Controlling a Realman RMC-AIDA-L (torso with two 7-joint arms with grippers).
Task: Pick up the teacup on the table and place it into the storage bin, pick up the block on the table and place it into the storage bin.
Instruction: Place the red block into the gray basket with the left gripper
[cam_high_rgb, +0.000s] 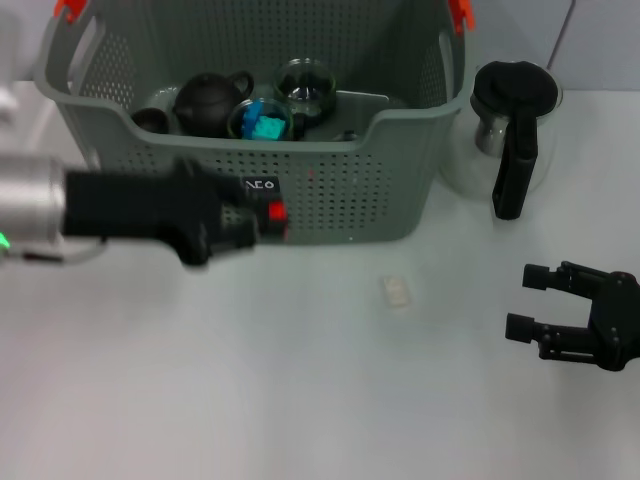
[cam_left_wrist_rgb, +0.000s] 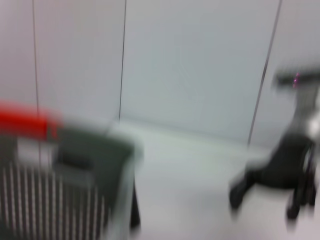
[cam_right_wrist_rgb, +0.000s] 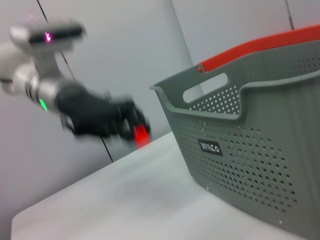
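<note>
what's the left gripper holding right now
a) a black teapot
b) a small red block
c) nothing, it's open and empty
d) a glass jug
b) The left gripper has a small red block at its fingertips, in front of the storage bin; the right wrist view shows the same red piece in its grip.

This looks like a robot test lab rather than a home. A bare white worktop (cam_high_rgb: 300, 400) stands against plain pale wall panels (cam_left_wrist_rgb: 190, 65) with thin seams. Tea things, a dark teapot (cam_high_rgb: 208, 102) and a glass kettle (cam_high_rgb: 505, 125), are staged around a grey storage bin (cam_high_rgb: 340, 180), with two robot arms over them.
</note>
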